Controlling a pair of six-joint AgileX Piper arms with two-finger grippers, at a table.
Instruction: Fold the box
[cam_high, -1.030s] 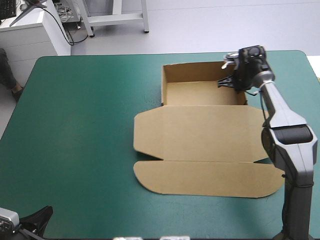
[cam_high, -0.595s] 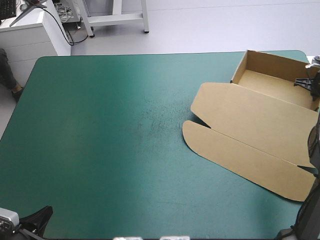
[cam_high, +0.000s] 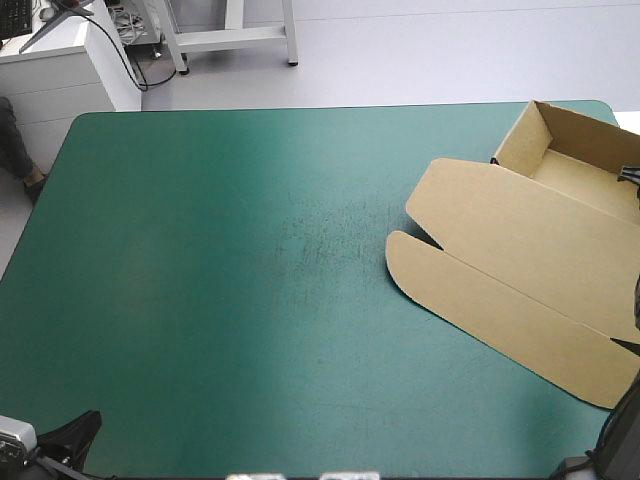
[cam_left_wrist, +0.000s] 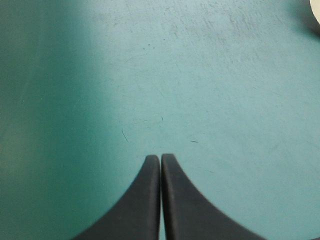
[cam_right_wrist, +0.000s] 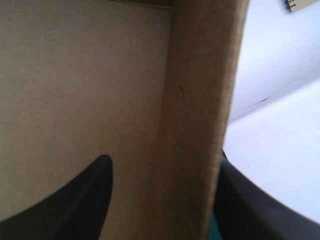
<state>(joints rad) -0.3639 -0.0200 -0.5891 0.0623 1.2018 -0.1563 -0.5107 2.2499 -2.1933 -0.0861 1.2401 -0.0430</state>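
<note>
The brown cut-board box (cam_high: 560, 215) sits at the table's far right corner, turned at a slant. Its walled tray (cam_high: 520, 140) shows only bare board inside, and its lid (cam_high: 500, 270) lies flat on the teal-green cover (cam_high: 230, 280), reaching toward the table's middle. The right gripper (cam_right_wrist: 165, 160) straddles one tray wall, with one black finger (cam_right_wrist: 75, 200) inside and the other outside. The left gripper (cam_left_wrist: 160, 157), at the near left corner, has its fingers pressed together over bare cover.
</note>
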